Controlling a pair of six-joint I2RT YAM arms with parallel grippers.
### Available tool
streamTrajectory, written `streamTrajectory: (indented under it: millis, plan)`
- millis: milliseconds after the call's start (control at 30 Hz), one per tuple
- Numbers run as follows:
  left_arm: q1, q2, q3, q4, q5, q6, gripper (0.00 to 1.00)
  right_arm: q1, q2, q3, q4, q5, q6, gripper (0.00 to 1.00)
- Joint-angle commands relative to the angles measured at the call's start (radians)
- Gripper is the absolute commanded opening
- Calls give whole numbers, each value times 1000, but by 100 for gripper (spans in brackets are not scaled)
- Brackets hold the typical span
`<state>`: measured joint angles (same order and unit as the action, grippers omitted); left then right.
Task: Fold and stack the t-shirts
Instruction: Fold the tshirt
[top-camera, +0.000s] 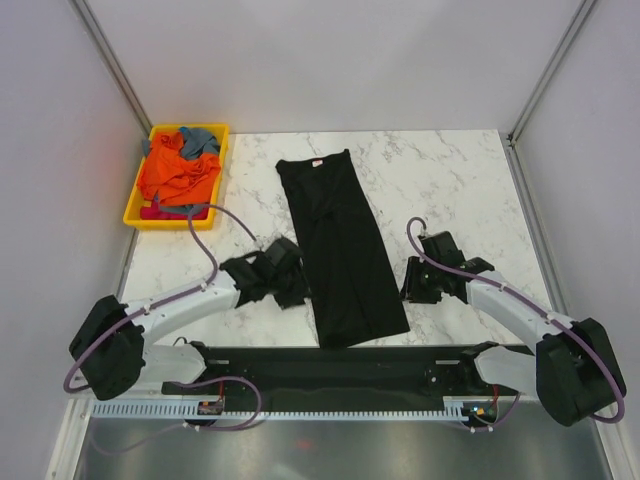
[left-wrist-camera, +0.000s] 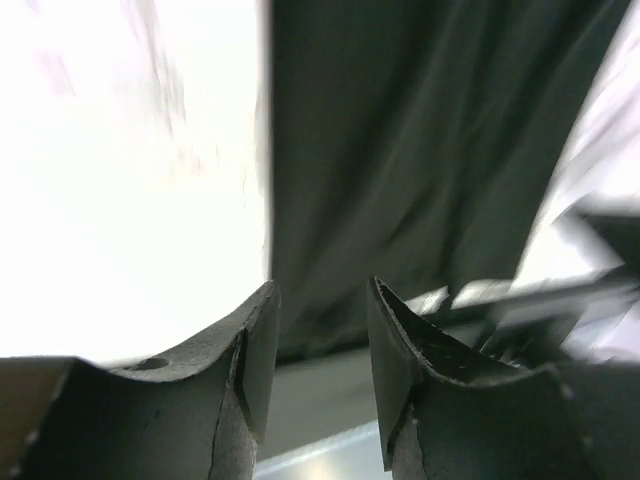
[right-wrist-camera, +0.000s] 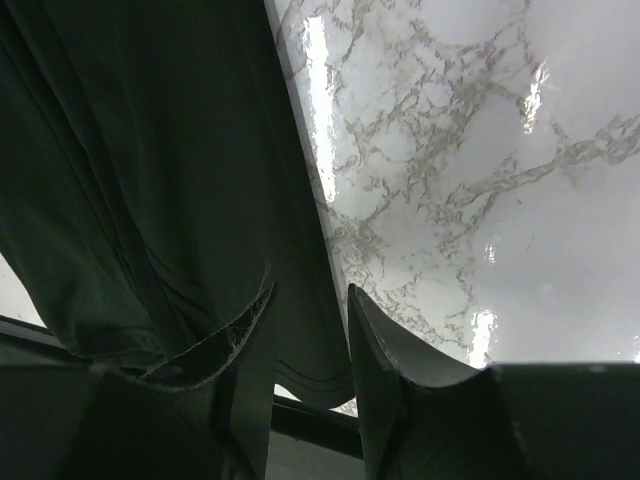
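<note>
Camera above: black t-shirt (top-camera: 340, 250), a long strip on the worktop (top-camera: 450, 180), runs away from the arms; left fingers (top-camera: 292, 278) and right fingers (top-camera: 410, 285) flank its near half. Left wrist: fingers apart, empty, cloth ahead. Right wrist: apart, empty, hem alongside.

White marble table (top-camera: 440, 190), long narrow black t-shirt (top-camera: 345, 250) lying mid-table, yellow tray (top-camera: 165, 224) at far-left corner

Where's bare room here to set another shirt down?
Widest: bare marble between the black t-shirt and the right edge. A narrower strip separates the yellow tray from that shirt. Crowded where left gripper and right gripper flank it.
</note>
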<state>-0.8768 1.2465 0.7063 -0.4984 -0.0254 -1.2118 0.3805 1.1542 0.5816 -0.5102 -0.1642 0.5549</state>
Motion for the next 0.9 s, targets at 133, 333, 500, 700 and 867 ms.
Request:
streamTrajectory:
  millis: [133, 333, 500, 700, 867]
  plan:
    - [364, 233, 354, 1, -90, 443, 47, 24, 27, -8, 53, 69, 22, 41]
    - [501, 545, 671, 15, -50, 529, 44, 24, 67, 0, 73, 78, 11, 41]
    - [564, 788, 902, 29, 13, 567, 43, 26, 97, 38, 78, 106, -3, 41]
    - [611, 967, 1056, 30, 21, 587, 40, 26, 159, 75, 93, 120, -9, 41]
    - [622, 1077, 1182, 57, 108, 661, 39, 26, 185, 89, 108, 129, -6, 41]
